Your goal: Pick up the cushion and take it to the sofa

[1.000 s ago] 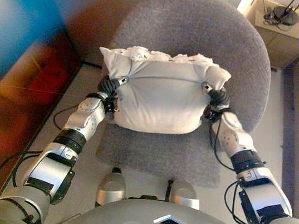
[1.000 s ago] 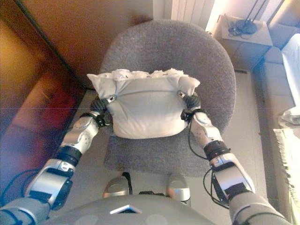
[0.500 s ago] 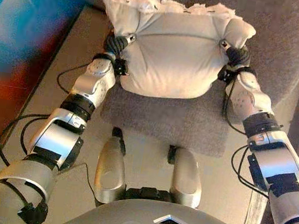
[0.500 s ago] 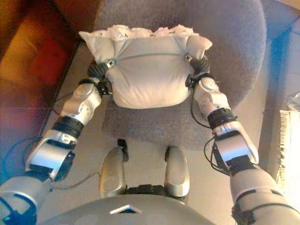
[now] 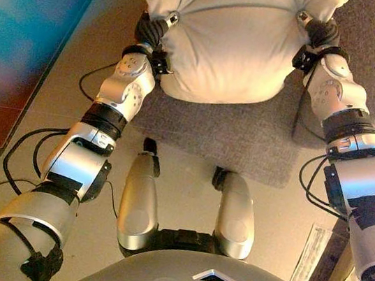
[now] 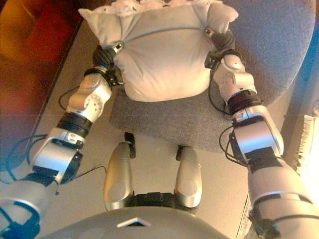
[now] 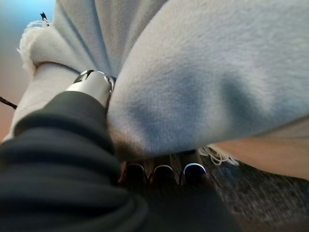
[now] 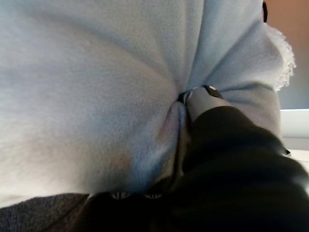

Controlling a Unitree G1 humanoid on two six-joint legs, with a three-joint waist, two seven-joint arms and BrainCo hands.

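Both hands hold the pale cream cushion point(image 5: 223, 40) over the grey chair seat point(image 5: 230, 136), one at each side edge. My left hand point(image 5: 151, 30) grips the cushion's left side. In the left wrist view its thumb point(image 7: 91, 84) presses into the fabric from above, and its fingertips point(image 7: 164, 171) sit beneath the cushion point(image 7: 207, 72). My right hand point(image 5: 320, 34) clamps the right side the same way, its thumb point(image 8: 200, 96) sunk into a fold of the cushion point(image 8: 87, 87). The cushion's fringed top edge runs out of the left eye view.
The grey upholstered chair point(image 6: 279, 55) stands straight ahead, its seat edge close to me. A dark glossy panel point(image 5: 26, 39) lines the left side. A pale fringed cloth point(image 6: 309, 144) shows at the right edge, above beige floor point(image 5: 181, 182).
The whole picture has shifted, so the camera now looks lower and the cushion and chair sit higher in view. Both hands keep the same hold on the cushion.
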